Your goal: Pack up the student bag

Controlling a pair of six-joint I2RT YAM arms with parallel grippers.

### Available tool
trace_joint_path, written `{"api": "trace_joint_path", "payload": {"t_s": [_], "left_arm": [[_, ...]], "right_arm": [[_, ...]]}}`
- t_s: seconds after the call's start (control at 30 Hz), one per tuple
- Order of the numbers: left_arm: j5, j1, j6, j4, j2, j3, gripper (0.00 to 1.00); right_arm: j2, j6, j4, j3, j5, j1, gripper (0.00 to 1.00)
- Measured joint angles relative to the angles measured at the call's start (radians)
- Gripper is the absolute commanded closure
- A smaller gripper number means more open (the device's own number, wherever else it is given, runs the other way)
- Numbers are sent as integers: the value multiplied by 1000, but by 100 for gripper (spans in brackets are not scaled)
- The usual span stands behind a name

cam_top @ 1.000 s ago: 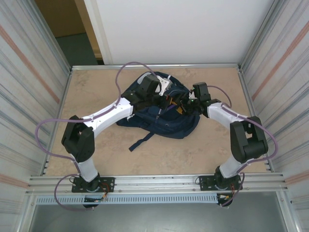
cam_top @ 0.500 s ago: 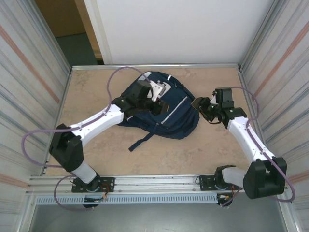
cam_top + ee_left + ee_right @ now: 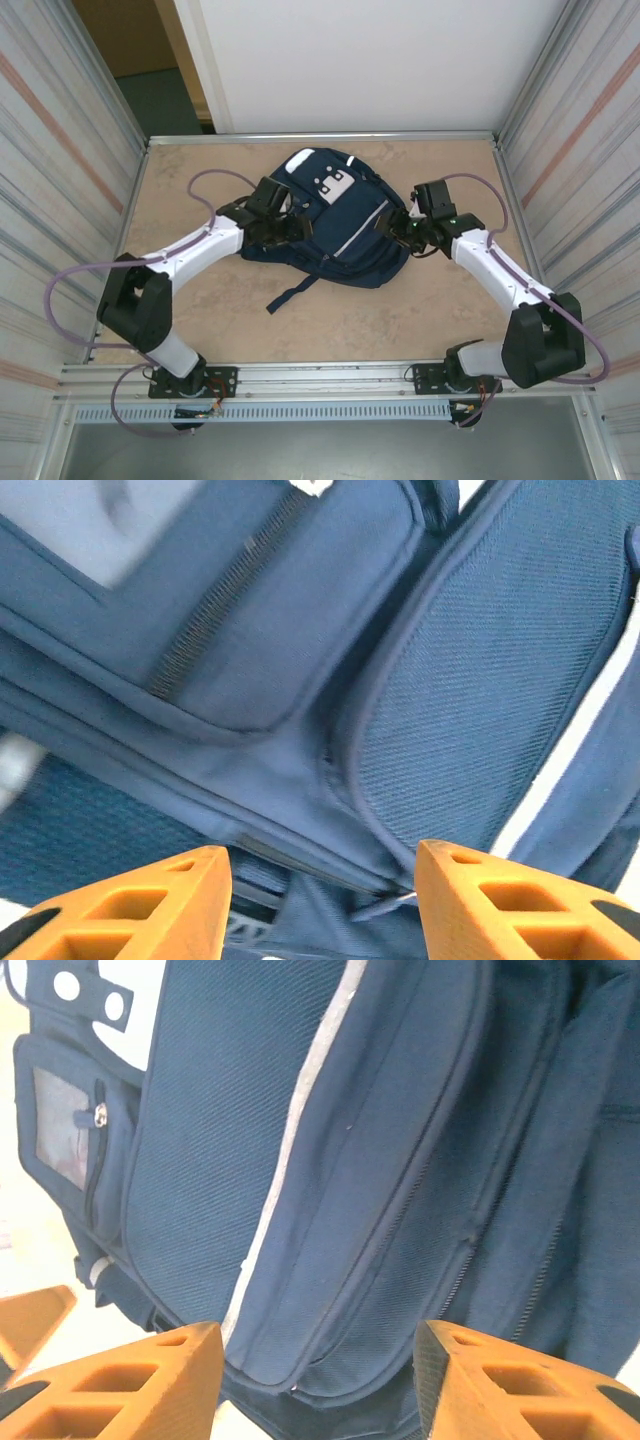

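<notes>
Lying flat on the table [image 3: 200, 180], far-centre, the bag [image 3: 335, 225] sits front panel up between the two arms, with a loose strap [image 3: 295, 290] trailing toward the near edge.

Left gripper [image 3: 320, 858]: jaws apart, nothing between them, close over the bag's left side by a pocket seam. Right gripper [image 3: 318, 1332]: jaws likewise apart and empty, at the bag's right edge over the pale stripe [image 3: 290, 1130].

Handling, my judgement:
- Soft woven cloth, so it will sag and fold when lifted, not hold shape.
- Coarse weave, so a pinch should bite and slipping is unlikely.
- Weight unknown. It lies fairly slack, so probably not heavy.
- Best holds are a piped seam ridge, the strap or a zip pull. Broad flat panels give the fingers little to catch.
- Not fragile, though zips may snag.
</notes>
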Motion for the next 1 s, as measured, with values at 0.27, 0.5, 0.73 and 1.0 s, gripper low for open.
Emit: {"api": "trace_joint_path", "payload": {"t_s": [0.27,0.5,0.73,1.0], "left_arm": [[37,-15,-126,80,130,8,55],[72,-16,-194,154,187,23,82],[103,-16,-234,160,187,42,98],[135,-17,-335,193,166,24,100]], "right_arm": [[29,28,63,-3,44,143,47],[23,108,162,-72,221,322,48],[24,129,201,-74,415,507,48],[144,200,202,-35,515,588,49]]}}
